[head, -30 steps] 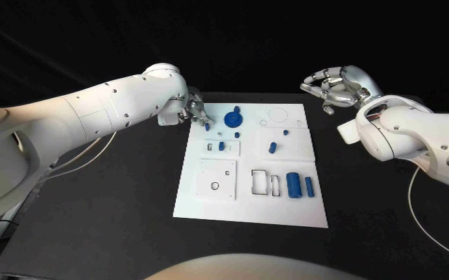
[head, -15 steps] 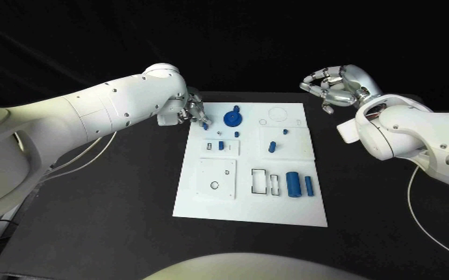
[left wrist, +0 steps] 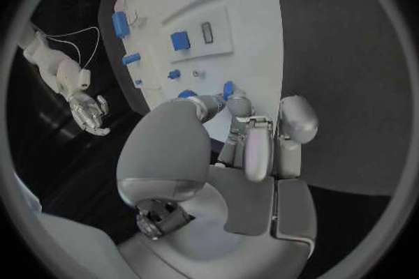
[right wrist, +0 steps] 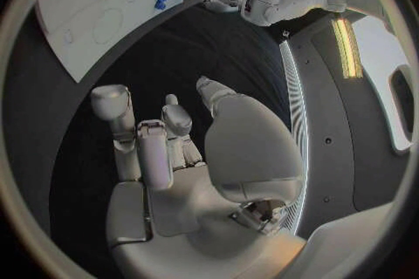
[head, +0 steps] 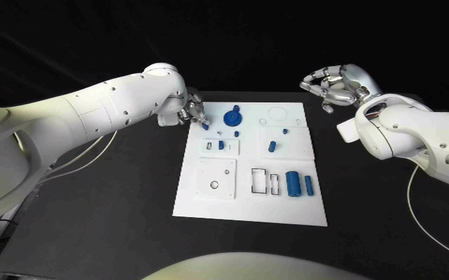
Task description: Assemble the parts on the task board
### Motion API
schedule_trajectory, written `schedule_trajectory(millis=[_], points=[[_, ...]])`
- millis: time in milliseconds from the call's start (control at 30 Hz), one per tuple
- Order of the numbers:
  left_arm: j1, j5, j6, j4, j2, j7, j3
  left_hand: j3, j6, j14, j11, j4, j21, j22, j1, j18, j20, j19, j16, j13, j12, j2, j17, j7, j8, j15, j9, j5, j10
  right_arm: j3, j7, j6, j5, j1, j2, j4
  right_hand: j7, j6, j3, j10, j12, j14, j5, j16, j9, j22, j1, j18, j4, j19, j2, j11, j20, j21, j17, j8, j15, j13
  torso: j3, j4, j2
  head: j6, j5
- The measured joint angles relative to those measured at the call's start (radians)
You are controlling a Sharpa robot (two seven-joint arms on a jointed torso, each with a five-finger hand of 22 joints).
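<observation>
Left hand point(head: 194, 113) pinches a small blue part point(head: 205, 125); it looks light, rigid, slippery, so you should grip its sides.

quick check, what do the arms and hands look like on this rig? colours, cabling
Both arms are glossy white shells with small dark screw holes; the left arm and right arm each trail a thin white cable. The left hand and right hand are silver metal with pale fingers.

The flat white rectangular task board point(head: 252, 212) lies mid-counter. Small blue plastic parts point(head: 292, 184) sit on it. A round blue disc point(head: 232, 120) lies at its far left.
</observation>
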Motion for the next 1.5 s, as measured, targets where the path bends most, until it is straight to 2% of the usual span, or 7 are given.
schedule_trajectory(millis=[333, 600, 667, 700, 900, 1167, 1500], points=[[-0.001, 0.097, -0.025, 0.045, -0.046, -0.003, 0.000, 0.010, -0.007, 0.000, 0.001, 0.010, 0.010, 0.016, -0.007, 0.000, -0.007, 0.007, 0.000, 0.016, 0.004, 0.001, 0.000, 0.000, 0.026, 0.000, 0.000, 0.000, 0.015, 0.000, 0.001, -0.004, 0.000, 0.000, -0.001, 0.000, 0.000, 0.000, 0.000, 0.000, 0.000, 0.000, 0.000, 0.000, 0.000, 0.000, 0.000, 0.000, 0.000, 0.000, 0.000, 0.000, 0.000, 0.000, 0.000, 0.000, 0.000, 0.000, 0.0002, 0.0010, -0.001, 0.002, 0.001], [-0.001, 0.146, -0.065, 0.149, -0.118, -0.004, 0.001, 0.017, -0.007, 0.000, -0.004, 0.017, 0.014, 0.026, -0.024, 0.000, -0.006, 0.015, 0.000, 0.026, 0.009, -0.013, 0.000, 0.000, 0.037, 0.000, 0.001, 0.000, 0.028, 0.000, 0.002, -0.006, 0.000, 0.000, -0.003, 0.000, 0.000, 0.000, 0.000, 0.000, 0.000, 0.000, 0.004, 0.000, 0.000, -0.001, 0.000, 0.000, 0.000, 0.000, 0.000, 0.000, 0.000, -0.006, 0.000, 0.000, 0.000, -0.001, 0.0004, 0.0021, -0.002, 0.002, 0.004], [-0.002, 0.148, -0.082, 0.183, -0.137, -0.004, 0.001, 0.064, -0.008, 0.000, -0.004, -0.023, 0.016, 0.031, -0.032, 0.000, -0.006, 0.015, 0.000, 0.030, 0.009, -0.021, 0.000, 0.001, 0.037, 0.000, 0.007, -0.001, 0.029, 0.000, 0.002, -0.007, 0.000, 0.000, -0.004, 0.000, 0.000, 0.000, 0.000, 0.000, 0.000, 0.000, 0.004, 0.000, 0.000, -0.001, 0.000, 0.000, 0.000, 0.000, 0.000, 0.000, 0.000, -0.006, 0.000, 0.000, 0.000, -0.001, 0.0004, 0.0023, -0.002, 0.002, 0.005], [-0.003, 0.147, -0.089, 0.196, -0.144, -0.003, 0.001, 0.066, -0.009, 0.000, -0.005, -0.021, 0.019, 0.034, -0.033, 0.000, -0.009, 0.017, 0.000, 0.032, 0.010, -0.022, 0.000, 0.002, 0.038, 0.000, 0.007, -0.001, 0.031, 0.000, 0.002, -0.007, 0.000, 0.000, -0.004, 0.000, 0.000, 0.000, 0.000, 0.000, 0.000, 0.000, 0.004, 0.000, 0.000, -0.001, 0.000, 0.000, 0.000, 0.000, 0.000, 0.000, 0.000, -0.006, 0.000, 0.000, 0.000, -0.001, 0.0003, 0.0023, -0.002, 0.003, 0.006], [-0.023, 0.119, -0.132, 0.278, -0.189, 0.002, 0.001, 0.074, -0.001, 0.000, -0.007, -0.013, 0.024, 0.043, -0.041, 0.000, -0.008, 0.024, 0.000, 0.035, 0.015, -0.030, 0.000, -0.005, 0.043, 0.000, 0.007, -0.001, 0.039, 0.000, 0.003, -0.008, 0.000, 0.000, -0.006, 0.000, 0.000, 0.000, 0.000, 0.000, 0.000, 0.000, 0.004, 0.000, 0.000, -0.001, 0.000, 0.000, 0.000, 0.000, 0.000, 0.000, 0.000, -0.006, 0.000, 0.000, 0.000, -0.001, -0.0006, 0.0025, -0.001, 0.002, 0.009], [-0.050, 0.042, -0.178, 0.346, -0.221, 0.025, 0.001, 0.079, 0.003, -0.002, -0.011, -0.013, 0.028, 0.050, -0.050, 0.000, -0.012, 0.027, 0.000, 0.042, 0.015, -0.039, 0.000, -0.009, 0.043, -0.002, 0.007, -0.001, 0.050, 0.000, 0.003, -0.009, 0.000, 0.000, -0.007, 0.001, 0.000, 0.000, 0.000, 0.000, 0.000, 0.000, 0.004, 0.000, 0.000, 0.000, 0.000, 0.000, 0.000, 0.000, 0.000, 0.000, 0.000, -0.006, 0.000, 0.000, 0.000, -0.001, -0.0011, 0.0016, -0.001, 0.001, 0.015], [-0.076, -0.046, -0.205, 0.379, -0.228, 0.050, 0.001, 0.082, 0.011, -0.003, -0.011, -0.010, 0.030, 0.056, -0.053, 0.000, -0.015, 0.031, 0.000, 0.047, 0.015, -0.042, 0.000, -0.011, 0.043, -0.004, 0.007, -0.002, 0.057, 0.000, 0.002, -0.013, -0.004, -0.001, -0.007, 0.001, 0.000, 0.000, -0.006, 0.000, 0.000, -0.004, 0.004, 0.000, 0.000, 0.006, 0.021, 0.000, 0.000, 0.000, -0.005, 0.000, 0.000, -0.006, 0.000, 0.008, -0.004, -0.001, -0.0007, 0.0005, 0.001, 0.003, 0.018]])
